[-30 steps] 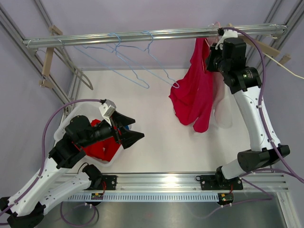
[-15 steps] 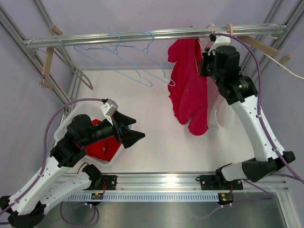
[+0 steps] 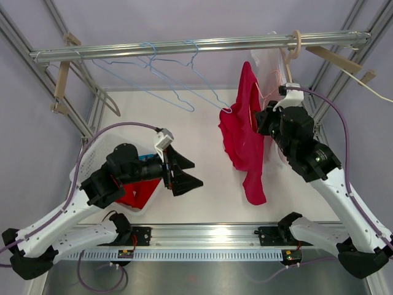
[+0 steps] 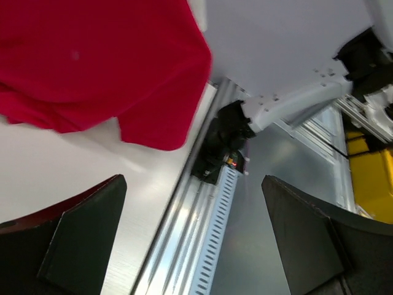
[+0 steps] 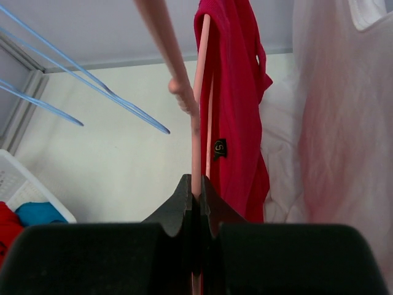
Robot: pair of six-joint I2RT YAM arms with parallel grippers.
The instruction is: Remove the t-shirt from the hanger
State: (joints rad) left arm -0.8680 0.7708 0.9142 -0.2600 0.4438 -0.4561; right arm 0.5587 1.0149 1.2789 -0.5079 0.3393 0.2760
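Observation:
The red t-shirt [image 3: 245,138] hangs on a thin pink hanger [image 5: 198,92] below the rail [image 3: 184,46]. My right gripper [image 3: 263,118] is shut on the hanger's rod; in the right wrist view the gripper [image 5: 198,184] pinches the rod, with the shirt [image 5: 236,110] draped just to its right, label showing. My left gripper [image 3: 187,172] is open and empty, high over the table to the left of the shirt. In the left wrist view the gripper [image 4: 196,246] is wide open, and the shirt's lower edge [image 4: 92,61] hangs ahead and above it.
Several blue wire hangers [image 3: 166,80] hang on the rail at the left. A pale white-pink garment [image 3: 270,67] hangs behind the shirt and shows in the right wrist view [image 5: 331,123]. A white basket [image 3: 89,163] holding red and blue clothes stands at the left.
My right gripper has come down and nearer from the rail, bringing the hanger and shirt with it. My left gripper has moved right, toward the shirt.

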